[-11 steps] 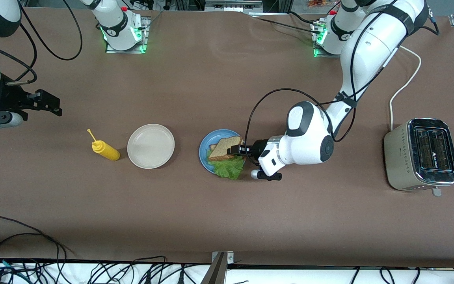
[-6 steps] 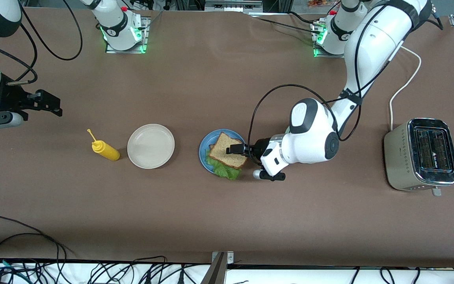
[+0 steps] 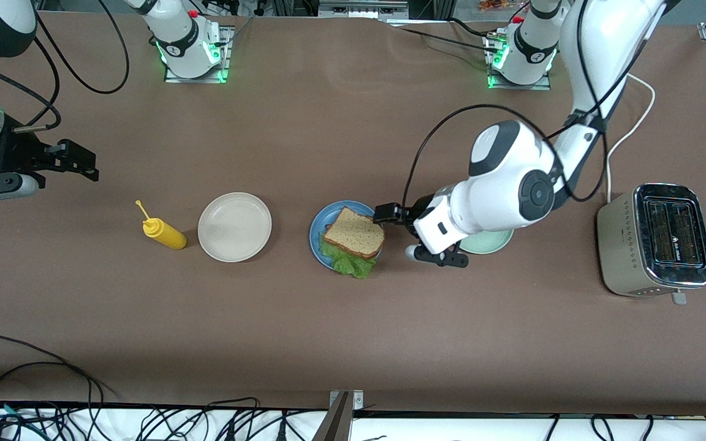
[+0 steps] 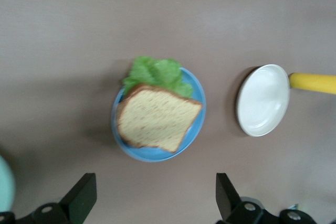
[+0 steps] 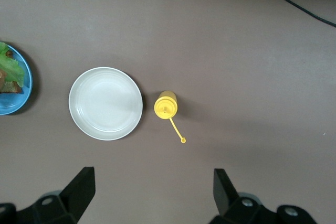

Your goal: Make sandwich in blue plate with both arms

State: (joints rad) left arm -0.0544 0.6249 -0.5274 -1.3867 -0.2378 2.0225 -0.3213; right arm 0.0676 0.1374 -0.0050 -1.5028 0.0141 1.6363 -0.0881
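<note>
A: Where's the sandwich (image 3: 353, 237)?
B: Stacked on the blue plate (image 3: 316, 236), lettuce poking out; it looks finished.
A: The tools?
B: Left tool (image 3: 390, 214) hangs just beside that plate, released and empty. Right tool (image 3: 74, 161) waits well apart from it, fingers spread, above the worktop (image 3: 328, 337).

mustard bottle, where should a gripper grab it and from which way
Grip the yellow mustard bottle across its round body, coming straight down from above. It seems to stand upright on the table with its thin nozzle angled away from the beige plate, so the body is the widest, firmest part and the nozzle would likely slip. The open right gripper, waiting at that end of the table, is the closer one.
</note>
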